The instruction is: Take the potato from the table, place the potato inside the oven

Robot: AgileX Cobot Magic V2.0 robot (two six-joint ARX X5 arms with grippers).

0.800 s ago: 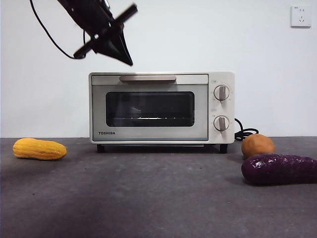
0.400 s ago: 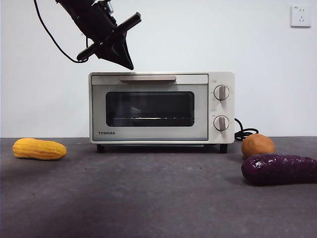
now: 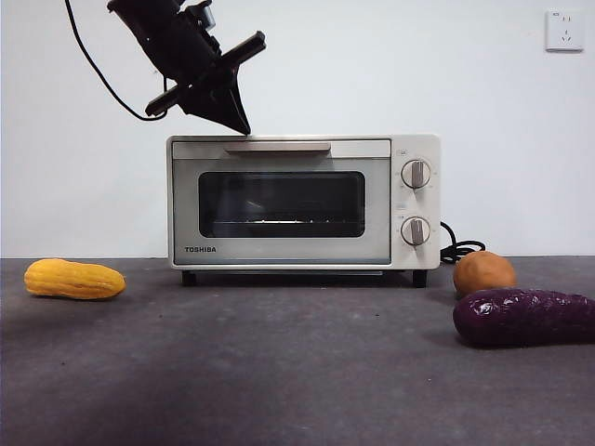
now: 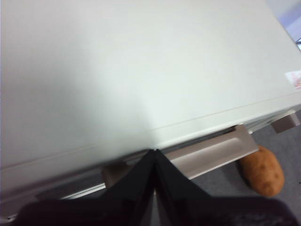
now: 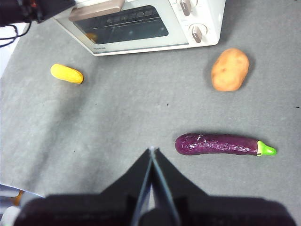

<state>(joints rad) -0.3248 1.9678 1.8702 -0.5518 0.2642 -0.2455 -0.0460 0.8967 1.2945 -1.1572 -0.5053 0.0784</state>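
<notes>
Cream-white oven (image 3: 302, 201), orange-brown potato (image 3: 482, 272), mottled dark grey table (image 3: 279, 372), purple eggplant (image 3: 523, 317).

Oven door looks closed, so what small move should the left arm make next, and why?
Probably lower the left tool a little further, onto the bar handle, then pull the door open. The oven is shut, the tool's closed tip hangs just above the handle's left end, and the potato lies on the table, so it cannot go in yet.
</notes>
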